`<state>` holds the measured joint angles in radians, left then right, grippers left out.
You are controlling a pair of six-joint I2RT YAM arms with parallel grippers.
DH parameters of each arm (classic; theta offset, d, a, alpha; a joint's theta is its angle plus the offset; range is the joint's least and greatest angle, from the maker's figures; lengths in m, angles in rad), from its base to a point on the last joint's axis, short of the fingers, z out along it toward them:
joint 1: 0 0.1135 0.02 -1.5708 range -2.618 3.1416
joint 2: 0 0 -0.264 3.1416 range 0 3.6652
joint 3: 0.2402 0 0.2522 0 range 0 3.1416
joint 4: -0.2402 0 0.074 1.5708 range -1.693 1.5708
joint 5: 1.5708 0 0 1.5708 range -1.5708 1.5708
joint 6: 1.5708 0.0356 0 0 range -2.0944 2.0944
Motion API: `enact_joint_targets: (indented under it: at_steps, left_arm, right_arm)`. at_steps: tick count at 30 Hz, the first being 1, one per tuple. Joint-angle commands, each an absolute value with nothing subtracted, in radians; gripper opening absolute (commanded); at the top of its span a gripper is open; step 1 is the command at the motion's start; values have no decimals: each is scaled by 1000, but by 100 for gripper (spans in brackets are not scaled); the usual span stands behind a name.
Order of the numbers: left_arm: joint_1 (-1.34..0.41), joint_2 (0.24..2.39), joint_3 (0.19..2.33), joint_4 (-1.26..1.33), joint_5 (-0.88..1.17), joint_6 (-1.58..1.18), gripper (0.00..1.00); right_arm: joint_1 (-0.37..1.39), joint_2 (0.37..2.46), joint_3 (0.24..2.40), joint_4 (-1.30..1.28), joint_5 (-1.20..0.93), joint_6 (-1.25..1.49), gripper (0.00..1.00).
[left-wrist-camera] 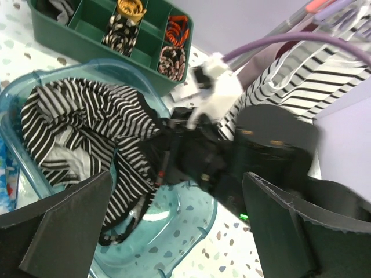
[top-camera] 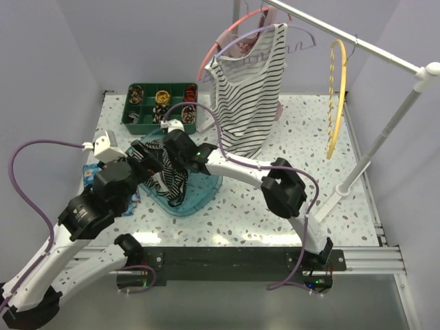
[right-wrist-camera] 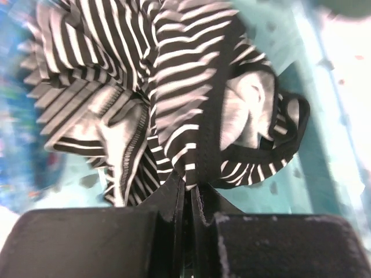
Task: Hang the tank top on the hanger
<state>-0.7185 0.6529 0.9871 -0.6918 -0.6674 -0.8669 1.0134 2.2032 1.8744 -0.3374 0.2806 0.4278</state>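
Observation:
The tank top (top-camera: 167,173), black with thin white stripes, lies bunched in a clear teal bin (top-camera: 203,192) at the table's left middle. It also shows in the left wrist view (left-wrist-camera: 87,127) and the right wrist view (right-wrist-camera: 156,87). My right gripper (right-wrist-camera: 191,194) is shut on a black-edged fold of the tank top, over the bin. My left gripper (left-wrist-camera: 174,231) is open and empty, above the left part of the bin, facing the right gripper. The yellow hanger (top-camera: 336,96) hangs from the white rail (top-camera: 371,47) at the back right.
A mostly white striped top (top-camera: 247,89) hangs on a lilac hanger from the rail, with a pink hanger (top-camera: 220,41) behind. A green compartment tray (top-camera: 148,117) of small items stands at the back left. The rail's white stand (top-camera: 375,151) stands at the right.

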Motion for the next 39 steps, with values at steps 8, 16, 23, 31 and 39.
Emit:
enact_joint_targets:
  at_steps: [8, 16, 23, 31, 39]
  left_arm:
    - [-715, 623, 1098, -514, -713, -712, 100]
    - [-716, 632, 1120, -462, -706, -641, 100]
    - [-716, 713, 1109, -376, -482, -502, 100]
    - [-715, 753, 1106, -350, -402, -457, 100]
    - [-716, 778, 1097, -345, -396, -465, 100]
  right_arm:
    - [1015, 1700, 1821, -339, 394, 367, 0]
    - [1017, 1503, 1810, -400, 414, 347, 0]
    - [1028, 1367, 1790, -532, 466, 345, 0]
    - [1028, 1238, 1822, -745, 508, 316, 0]
    - [1028, 1178, 1830, -799, 528, 305, 0]
